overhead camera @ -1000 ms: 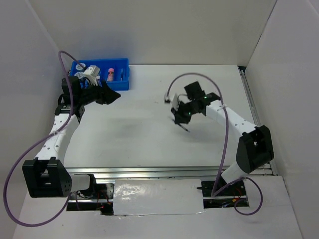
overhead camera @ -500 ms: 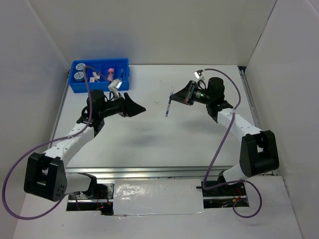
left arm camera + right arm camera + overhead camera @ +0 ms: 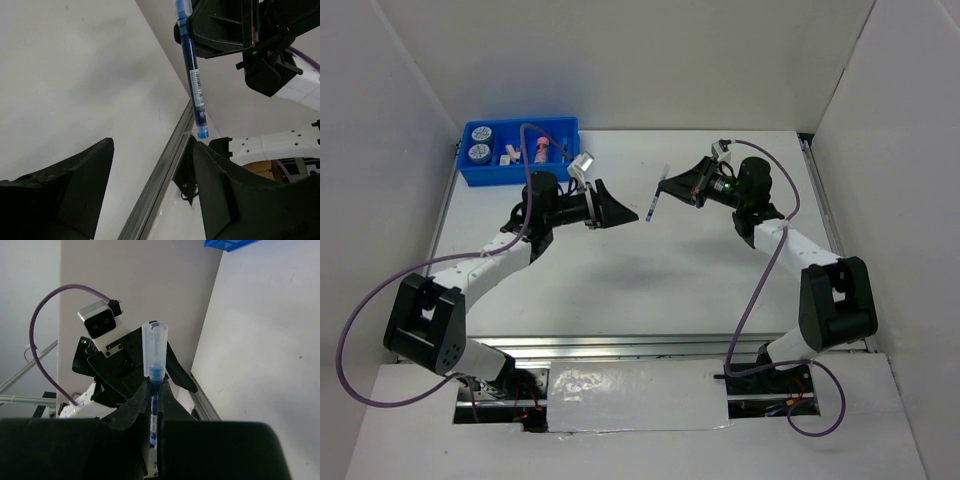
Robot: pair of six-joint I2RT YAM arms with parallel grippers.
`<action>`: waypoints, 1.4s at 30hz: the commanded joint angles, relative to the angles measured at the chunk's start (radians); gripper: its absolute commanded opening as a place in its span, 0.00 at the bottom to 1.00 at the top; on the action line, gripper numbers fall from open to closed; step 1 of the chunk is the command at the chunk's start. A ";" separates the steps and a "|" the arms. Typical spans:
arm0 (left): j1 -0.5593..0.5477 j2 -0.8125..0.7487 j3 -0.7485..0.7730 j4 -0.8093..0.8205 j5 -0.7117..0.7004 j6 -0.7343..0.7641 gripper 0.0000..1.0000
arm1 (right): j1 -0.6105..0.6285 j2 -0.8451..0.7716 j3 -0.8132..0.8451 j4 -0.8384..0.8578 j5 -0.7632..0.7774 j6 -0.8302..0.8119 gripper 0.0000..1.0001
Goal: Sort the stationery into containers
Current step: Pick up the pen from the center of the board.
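Place: robot lab cell | Evidence: white enclosure walls (image 3: 650, 60), aluminium mounting rail (image 3: 640, 346), white table (image 3: 620, 275)

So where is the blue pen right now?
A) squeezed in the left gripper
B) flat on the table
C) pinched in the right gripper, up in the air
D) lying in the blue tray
C: the blue pen is clamped between the fingers of the right gripper above the table, while the left gripper stands open and has not closed on it.
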 commanded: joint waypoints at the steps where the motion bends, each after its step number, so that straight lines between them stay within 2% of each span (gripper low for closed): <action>1: -0.016 0.039 0.065 0.108 0.053 -0.052 0.75 | -0.003 0.009 -0.006 0.085 0.009 0.023 0.00; 8: -0.089 0.071 0.089 0.188 0.118 -0.071 0.73 | -0.006 0.027 -0.007 0.102 0.009 0.026 0.00; 12: -0.109 0.077 0.094 0.165 0.104 -0.051 0.69 | -0.012 0.030 -0.009 0.115 0.011 0.034 0.00; 19: -0.109 0.102 0.115 0.142 0.073 -0.060 0.44 | -0.011 0.026 -0.004 0.117 0.005 0.029 0.00; 25: -0.109 0.109 0.146 0.125 0.057 -0.054 0.41 | -0.003 0.023 -0.007 0.120 -0.005 0.022 0.00; 27: -0.109 0.112 0.151 0.125 0.054 -0.056 0.38 | -0.003 0.021 -0.006 0.119 -0.005 0.019 0.00; 30: -0.108 0.114 0.149 0.117 0.047 -0.056 0.18 | 0.000 0.023 -0.010 0.138 -0.015 0.017 0.00; 31: -0.108 0.108 0.151 0.111 0.044 -0.051 0.04 | -0.002 0.021 -0.009 0.138 -0.017 0.014 0.05; 32: -0.103 0.106 0.152 0.099 0.032 -0.030 0.00 | -0.002 0.023 0.000 0.126 -0.023 0.008 0.12; 33: -0.100 0.097 0.154 0.061 0.024 -0.019 0.00 | -0.002 0.023 0.008 0.114 -0.028 -0.007 0.19; 36: -0.071 0.076 0.151 -0.016 0.000 0.029 0.00 | -0.023 0.023 0.039 0.053 -0.038 -0.043 0.54; 39: -0.004 0.054 0.165 -0.097 -0.037 0.095 0.00 | -0.075 0.015 0.077 -0.033 -0.058 -0.114 0.64; 42: 0.096 0.066 0.249 -0.302 -0.146 0.240 0.00 | -0.166 -0.006 0.106 -0.140 -0.081 -0.214 0.65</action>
